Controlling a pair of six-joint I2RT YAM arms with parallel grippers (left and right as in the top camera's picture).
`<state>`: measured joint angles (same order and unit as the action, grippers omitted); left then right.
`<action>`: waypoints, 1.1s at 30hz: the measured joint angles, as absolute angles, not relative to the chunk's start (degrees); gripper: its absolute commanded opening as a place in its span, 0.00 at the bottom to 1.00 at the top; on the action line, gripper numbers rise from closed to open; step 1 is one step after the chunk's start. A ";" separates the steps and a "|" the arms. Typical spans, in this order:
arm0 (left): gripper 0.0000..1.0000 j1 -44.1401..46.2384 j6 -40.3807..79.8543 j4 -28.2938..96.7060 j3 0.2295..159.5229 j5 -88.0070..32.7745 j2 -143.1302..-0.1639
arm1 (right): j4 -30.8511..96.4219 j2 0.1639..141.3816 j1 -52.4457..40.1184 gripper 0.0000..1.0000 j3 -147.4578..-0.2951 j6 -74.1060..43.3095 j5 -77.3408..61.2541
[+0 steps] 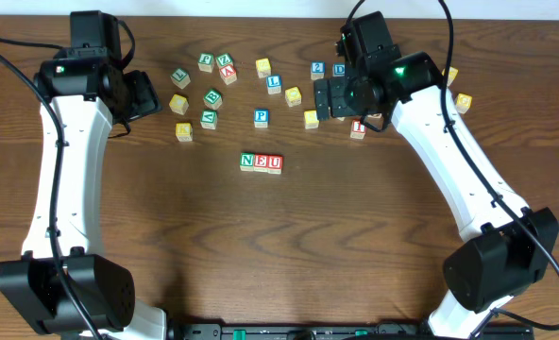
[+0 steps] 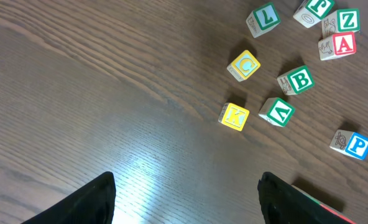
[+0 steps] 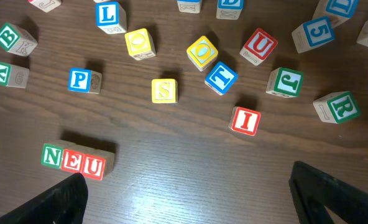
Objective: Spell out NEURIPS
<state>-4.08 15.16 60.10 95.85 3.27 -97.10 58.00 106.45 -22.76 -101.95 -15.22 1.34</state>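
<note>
Overhead view shows the N-E-U row [image 1: 261, 162] near the middle of the table [image 1: 166, 236]. Three letters of NEURIPS are therefore placed, and I judge the R to be the next one.

In the right wrist view, the green R cube [image 3: 340, 107] lies well to the right of the row and farther from the robot, turned a little askew. The red I cube [image 3: 245, 120] lies between the row and the R. The blue P cube [image 3: 79, 79] is behind the middle of the row, and the yellow S cube [image 3: 164, 90] is beyond the U end.

The right gripper [image 3: 187, 180] hangs over scattered blocks to the right of the row, with its jaws spread wide and nothing between them. The left gripper [image 2: 185, 186], up and to the left of the row, is also spread and empty.

To do the step well, I would take the R with the right gripper. The wrist should turn until the fingers face two flat sides, then descend straight without pushing the green J cube [image 3: 286, 82] nearby. The R should then be set touching the U, with its letter facing the same way, gently so the row is not disturbed.
</note>
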 measured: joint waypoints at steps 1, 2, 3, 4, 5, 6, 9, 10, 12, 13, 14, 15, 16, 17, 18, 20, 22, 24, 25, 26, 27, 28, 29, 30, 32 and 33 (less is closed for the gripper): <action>0.73 -4.08 15.18 60.10 95.85 3.27 -97.10 | 58.00 106.45 -22.76 0.99 -101.95 -15.25 1.34; 0.73 -4.08 15.18 60.16 95.85 3.25 -97.10 | 58.02 106.45 -22.76 0.99 -101.95 -15.22 1.34; 0.72 -4.08 15.18 60.23 95.85 3.18 -97.10 | 58.04 106.45 -22.76 0.99 -101.95 -15.22 1.34; 0.72 -4.08 15.18 60.25 95.85 3.14 -97.10 | 58.04 106.45 -22.76 0.99 -101.95 -15.22 1.34; 0.72 -4.08 15.18 60.25 95.85 3.14 -97.10 | 58.04 106.45 -22.76 0.99 -101.95 -15.22 1.34; 0.73 -4.08 15.18 60.27 95.85 3.14 -97.10 | 58.04 106.45 -22.76 0.99 -101.95 -15.22 1.34; 0.73 -4.08 15.18 60.58 95.85 3.11 -97.10 | 58.04 106.45 -22.76 0.99 -101.95 -15.22 1.34; 0.72 -4.08 15.18 60.71 95.85 3.11 -97.14 | 58.04 106.45 -22.76 0.99 -101.95 -15.22 1.34; 0.73 -4.08 15.00 60.75 95.85 3.09 -97.25 | 58.04 106.45 -22.76 0.99 -101.95 -15.22 1.34; 0.73 -4.08 14.87 60.75 95.85 2.92 -97.30 | 58.04 106.45 -22.76 0.99 -101.95 -15.22 1.34; 0.73 -4.08 14.70 60.75 95.85 2.87 -97.34 | 58.04 106.45 -22.79 0.99 -101.95 -15.22 1.34; 0.72 -4.08 14.52 60.75 95.85 2.72 -97.34 | 58.02 106.45 -22.79 0.99 -101.95 -15.22 1.34; 0.73 -4.08 14.48 60.75 95.85 2.68 -97.34 | 58.00 106.45 -22.79 0.99 -101.95 -15.22 1.34; 0.73 -4.08 14.39 60.75 95.85 2.61 -97.34 | 57.98 106.45 -22.79 0.98 -101.93 -15.22 1.34; 0.73 -4.08 14.28 60.75 95.85 2.44 -97.34 | 57.87 106.45 -22.76 0.98 -101.95 -15.22 1.34; 0.72 -4.08 14.09 60.75 95.85 2.26 -97.34 | 57.52 106.45 -22.79 0.98 -101.95 -15.22 1.34; 0.72 -4.08 14.00 60.80 95.85 2.04 -97.34 | 57.17 106.45 -22.79 0.97 -101.95 -15.22 1.34; 0.73 -4.08 13.80 60.84 95.85 1.98 -97.34 | 57.14 106.45 -22.79 0.97 -101.95 -15.22 1.34; 0.72 -4.08 13.67 60.86 95.85 1.87 -97.34 | 57.14 106.45 -22.79 0.98 -101.93 -15.22 1.34; 0.72 -4.05 13.61 60.86 95.85 1.85 -97.34 | 57.14 106.45 -22.79 0.97 -101.95 -15.22 1.34; 0.73 -4.01 13.47 60.86 95.85 1.83 -97.34 | 57.17 106.45 -22.79 0.98 -101.95 -15.22 1.34; 0.72 -3.95 13.43 60.88 95.85 1.83 -97.34 | 57.19 106.45 -22.79 0.98 -101.95 -15.22 1.34; 0.72 -3.90 13.41 60.86 95.85 1.83 -97.34 | 57.19 106.45 -22.79 0.98 -101.95 -15.22 1.34; 0.72 -3.79 13.32 60.86 95.85 1.83 -97.34 | 57.19 106.45 -22.79 0.98 -101.95 -15.22 1.34; 0.72 -3.64 13.21 60.80 95.85 1.83 -97.34 | 57.17 106.45 -22.79 0.98 -101.95 -15.22 1.34; 0.73 -3.62 13.19 60.66 95.85 1.83 -97.34 | 57.10 106.45 -22.79 0.98 -101.95 -15.22 1.32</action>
